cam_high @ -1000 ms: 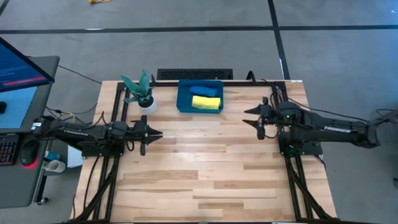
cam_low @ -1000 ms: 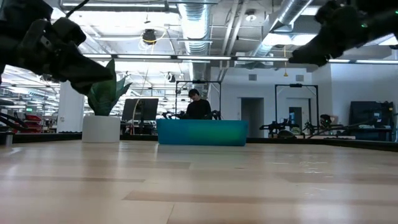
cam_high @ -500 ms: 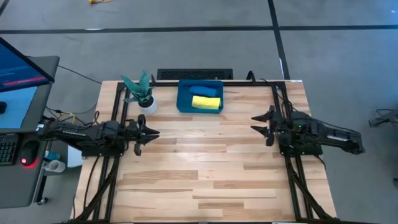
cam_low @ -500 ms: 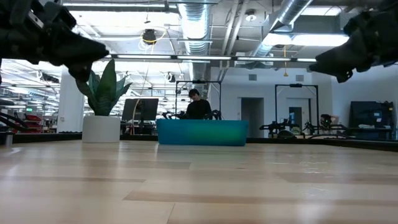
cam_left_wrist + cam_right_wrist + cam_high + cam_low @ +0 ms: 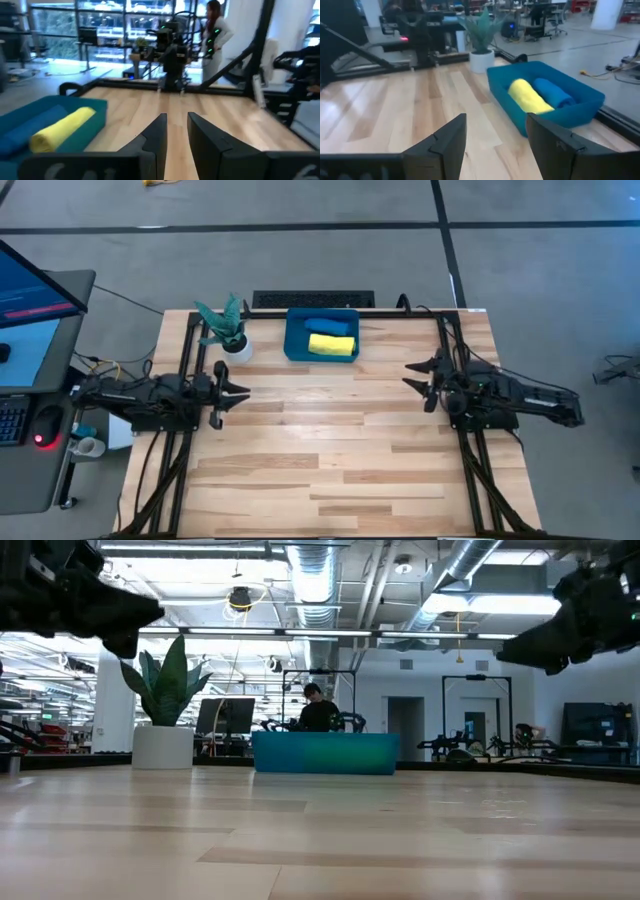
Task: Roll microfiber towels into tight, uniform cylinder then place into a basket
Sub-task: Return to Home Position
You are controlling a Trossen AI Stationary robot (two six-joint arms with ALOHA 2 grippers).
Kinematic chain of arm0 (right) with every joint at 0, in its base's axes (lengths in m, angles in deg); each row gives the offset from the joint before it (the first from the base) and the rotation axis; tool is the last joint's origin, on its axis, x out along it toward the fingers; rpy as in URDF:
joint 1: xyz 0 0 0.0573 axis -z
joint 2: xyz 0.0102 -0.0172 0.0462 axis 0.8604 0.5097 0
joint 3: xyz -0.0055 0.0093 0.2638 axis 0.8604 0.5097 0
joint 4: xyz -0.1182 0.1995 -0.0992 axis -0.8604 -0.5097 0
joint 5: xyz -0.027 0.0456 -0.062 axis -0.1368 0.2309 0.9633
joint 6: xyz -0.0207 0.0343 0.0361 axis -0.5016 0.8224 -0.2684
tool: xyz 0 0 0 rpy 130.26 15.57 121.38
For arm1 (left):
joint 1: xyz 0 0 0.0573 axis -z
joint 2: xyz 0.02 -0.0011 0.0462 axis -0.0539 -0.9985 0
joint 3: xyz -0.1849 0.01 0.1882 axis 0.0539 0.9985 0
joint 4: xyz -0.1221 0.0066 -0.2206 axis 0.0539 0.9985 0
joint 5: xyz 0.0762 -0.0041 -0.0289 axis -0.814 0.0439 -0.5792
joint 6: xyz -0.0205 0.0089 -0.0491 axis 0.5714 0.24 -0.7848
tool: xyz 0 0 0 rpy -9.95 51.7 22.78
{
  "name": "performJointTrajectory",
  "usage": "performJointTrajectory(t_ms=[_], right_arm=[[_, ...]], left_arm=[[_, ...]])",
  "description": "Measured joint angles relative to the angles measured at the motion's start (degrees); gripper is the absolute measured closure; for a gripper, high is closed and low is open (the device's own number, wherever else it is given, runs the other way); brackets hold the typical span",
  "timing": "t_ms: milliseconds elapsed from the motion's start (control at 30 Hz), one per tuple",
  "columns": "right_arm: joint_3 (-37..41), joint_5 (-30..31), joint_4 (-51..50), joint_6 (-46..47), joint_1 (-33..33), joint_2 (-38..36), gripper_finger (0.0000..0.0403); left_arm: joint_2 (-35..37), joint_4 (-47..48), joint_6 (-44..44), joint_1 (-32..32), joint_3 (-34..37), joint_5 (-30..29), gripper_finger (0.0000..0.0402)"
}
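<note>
The rolled bright yellow microfiber towel (image 5: 331, 345) and the rolled medium blue microfiber towel (image 5: 330, 326) lie side by side in the shallow teal-blue plastic basket (image 5: 290, 338) at the far edge of the light wooden table (image 5: 330, 450). The left gripper (image 5: 240, 392) hovers over the table's left side and the right gripper (image 5: 408, 376) over its right side, both with fingers apart and empty.

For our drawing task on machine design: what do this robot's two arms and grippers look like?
The left arm and right arm are dark, slim and jointed, mounted on black rail frames. The left gripper and right gripper each end in two flat, dark, blade-like fingers. Bundled black cables run along each frame.
</note>
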Motion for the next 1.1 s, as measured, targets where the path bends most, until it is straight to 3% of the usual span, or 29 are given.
performJointTrajectory(t_ms=[267, 633, 1100], right_arm=[[1.9, 2.4, 5.7, -0.1, 1.6, 1.0, 0.0178], [1.8, 2.4, 3.5, 1.4, 2.9, 1.0, 0.0178], [1.8, 2.2, 3.4, 1.4, 2.9, 1.0, 0.0178]], left_arm=[[0.3, 2.4, 1.8, 0.0, 0.1, -7.0, 0.0335], [0.3, 2.3, 5.2, 0.0, 0.2, -7.2, 0.0335], [0.3, 2.3, 3.2, 0.0, 0.2, -7.2, 0.0335]])
